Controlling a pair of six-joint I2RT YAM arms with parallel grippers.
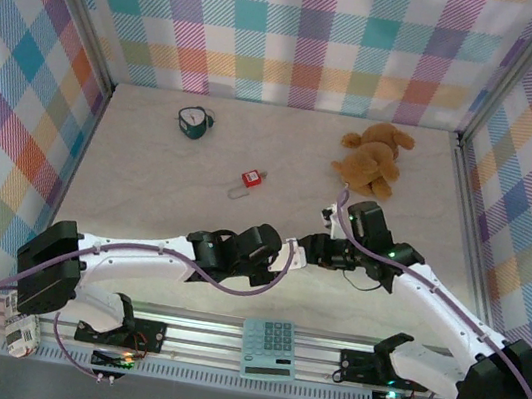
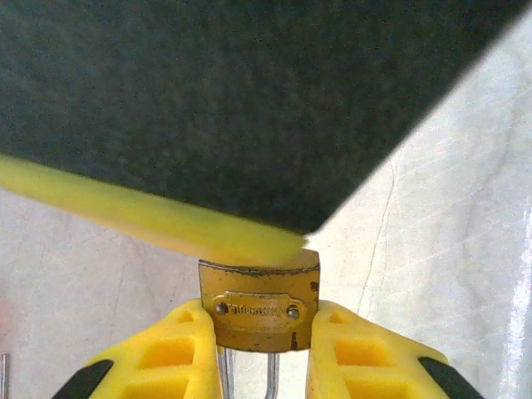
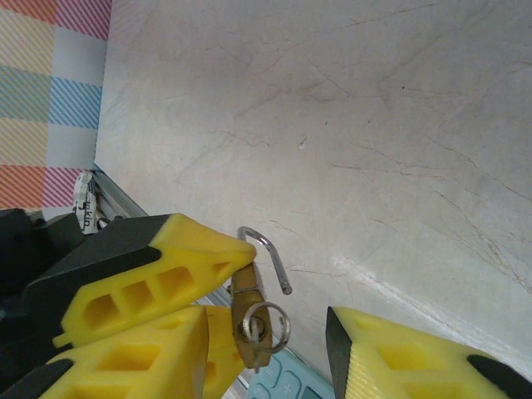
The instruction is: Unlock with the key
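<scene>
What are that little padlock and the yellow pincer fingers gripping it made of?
Padlock body: probably brass, a dull golden metal with scuffs, two rivets and a stamped plate. Its shackle: likely steel, silvery and shiny. Left pincer fingers: seemingly matte yellow plastic with moulded hollow cells; whether printed or cast I cannot tell.

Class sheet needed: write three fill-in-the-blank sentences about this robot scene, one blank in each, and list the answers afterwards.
1. The brass padlock is clamped between the fingers of the ____ gripper.
2. The small padlock lying loose on the table is ____ in colour.
3. The teddy bear lies near the table's far ____ corner.

Missing words: left, red, right.
</scene>
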